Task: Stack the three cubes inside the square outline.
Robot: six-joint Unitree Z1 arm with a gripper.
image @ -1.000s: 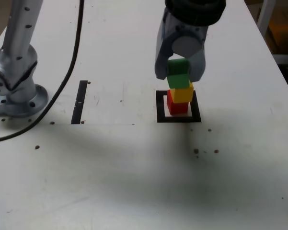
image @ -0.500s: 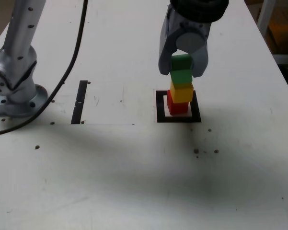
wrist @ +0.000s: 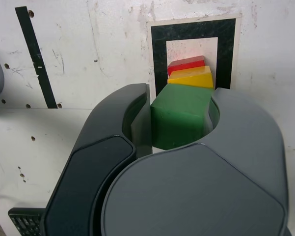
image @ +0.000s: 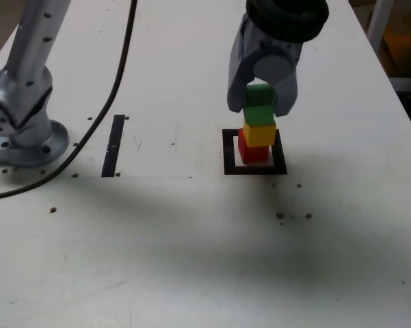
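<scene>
The gripper (image: 260, 102) is releasing the green cube (image: 258, 105), jaws opening at its sides. The green cube sits on the yellow cube (image: 259, 132), which rests on the red cube (image: 252, 150) inside the square outline (image: 254, 167) on the table (image: 191, 239).

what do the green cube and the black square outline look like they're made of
Green cube: probably plastic or painted wood, going by its even matte colour and slightly rounded edges. Square outline: looks like black tape, flat on the table with scuffed, faintly glossy patches.
</scene>
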